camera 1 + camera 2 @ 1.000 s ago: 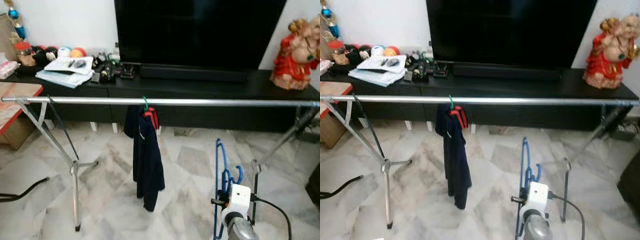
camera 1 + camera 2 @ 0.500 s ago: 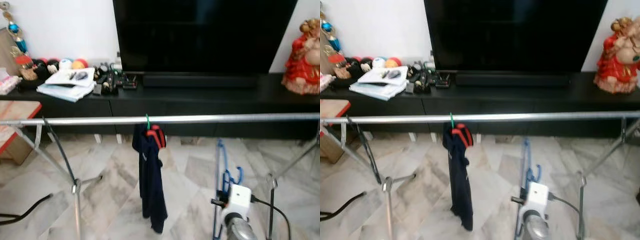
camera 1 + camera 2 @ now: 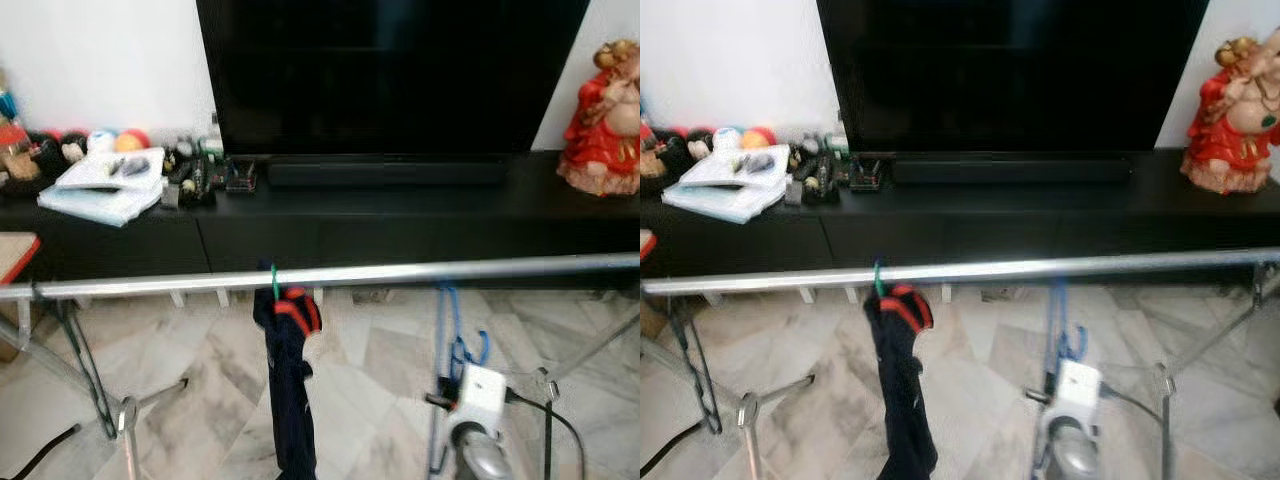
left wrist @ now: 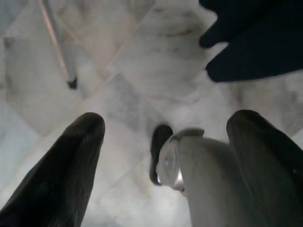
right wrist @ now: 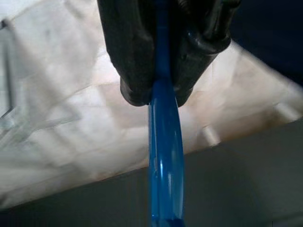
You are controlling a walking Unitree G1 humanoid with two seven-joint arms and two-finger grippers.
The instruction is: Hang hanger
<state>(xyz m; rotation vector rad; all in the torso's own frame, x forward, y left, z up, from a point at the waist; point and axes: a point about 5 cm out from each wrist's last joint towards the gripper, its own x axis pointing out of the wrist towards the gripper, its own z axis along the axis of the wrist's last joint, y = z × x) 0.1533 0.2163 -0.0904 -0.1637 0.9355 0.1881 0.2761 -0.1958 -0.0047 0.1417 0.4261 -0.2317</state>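
My right gripper [image 5: 161, 71] fingers clamped on blue hanger [image 5: 164, 156], held just below the silver rail [image 3: 400, 272], right of the navy garment [image 3: 288, 390] hanging there; left gripper [image 4: 165, 156] fingers apart over floor.

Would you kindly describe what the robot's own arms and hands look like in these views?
The right arm is a rounded silver-grey metal limb carrying a white box-shaped wrist module, from which a thin black cable loops away. The right hand has two thick, glossy black fingers with moulded edges. The left hand has two long, tapering matte-black fingers beside a silver-grey housing.
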